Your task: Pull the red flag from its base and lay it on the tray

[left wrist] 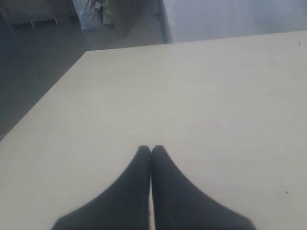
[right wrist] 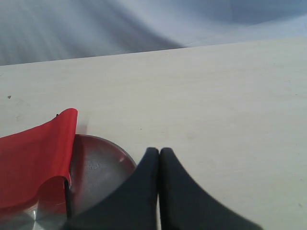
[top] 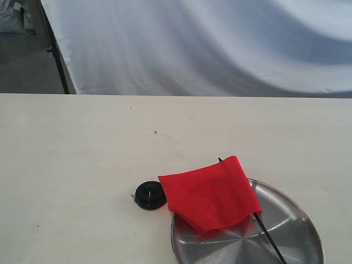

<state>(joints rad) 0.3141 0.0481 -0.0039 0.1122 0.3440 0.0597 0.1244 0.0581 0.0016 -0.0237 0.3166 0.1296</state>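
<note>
Right end effector, jaws together, near tray

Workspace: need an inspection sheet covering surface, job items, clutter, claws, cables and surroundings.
Surface: pale table, a few small dark specks.
Flag: off the base, lying across the tray's rim, pole running into the tray, some cloth over the table.
Base: on the table beside the tray, at the cloth's edge.
Tray: shiny, at the near table edge.
Clutter: nothing seen.
Left claw: shut, empty, over bare table.
Right claw: shut, empty, close to the tray.
Cables: nothing seen.
Surroundings: white backdrop behind the table, bags on the floor.
</note>
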